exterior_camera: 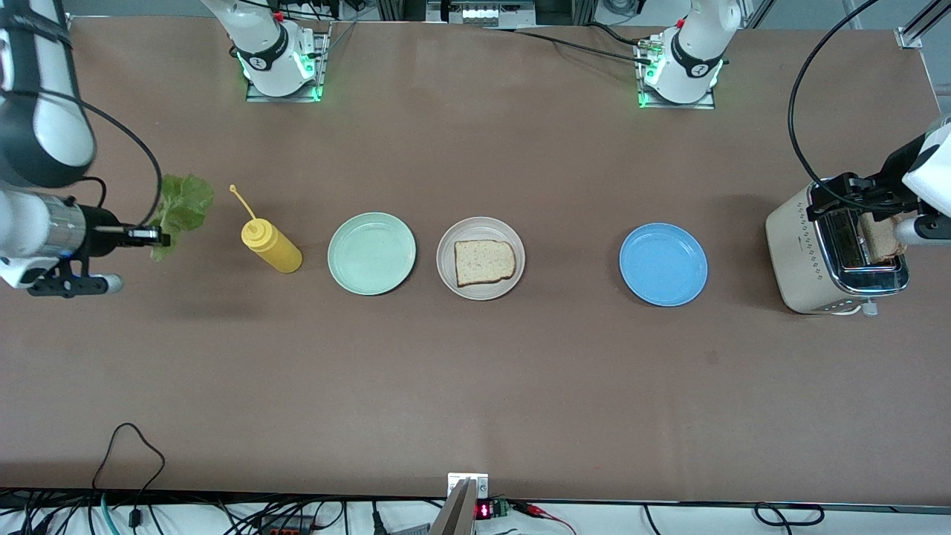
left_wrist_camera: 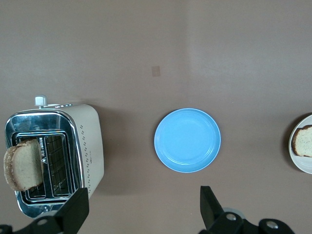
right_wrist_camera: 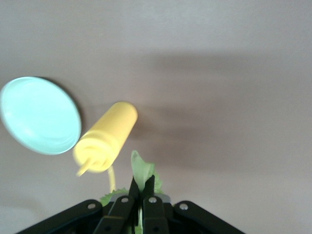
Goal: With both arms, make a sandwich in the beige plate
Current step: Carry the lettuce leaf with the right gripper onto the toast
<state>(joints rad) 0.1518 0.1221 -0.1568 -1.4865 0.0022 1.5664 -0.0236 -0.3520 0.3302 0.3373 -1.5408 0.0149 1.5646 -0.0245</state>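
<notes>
The right gripper (exterior_camera: 160, 238) is up in the air at the right arm's end of the table, its 2 fingers (right_wrist_camera: 147, 187) pinched together on a ruffled green lettuce leaf (exterior_camera: 180, 204); in the front view the leaf fans out toward 1 o'clock from the fingertips. At 3 o'clock from that gripper in the front view stands a yellow squeeze bottle (exterior_camera: 271, 247), its thin nozzle tipped toward 11 o'clock. Next along the same 3 o'clock line lies the mint-green plate (exterior_camera: 371, 253), bare, and just beside it the beige plate (exterior_camera: 481, 224), which carries 1 square bread slice (exterior_camera: 484, 262) lying flat.

The left gripper (left_wrist_camera: 141, 207) hangs with its fingers spread wide apart and nothing between them, over the table just beside the toaster (exterior_camera: 802, 245) at the left arm's end. A second bread slice (left_wrist_camera: 22, 165) stands up out of 1 of the toaster's 2 slots, leaning a little. At 9 o'clock from the toaster in the front view lies the blue plate (exterior_camera: 663, 264), bare, well apart from the beige plate. All 3 plates, the bottle and the toaster form 1 row across the brown table (exterior_camera: 475, 386).
</notes>
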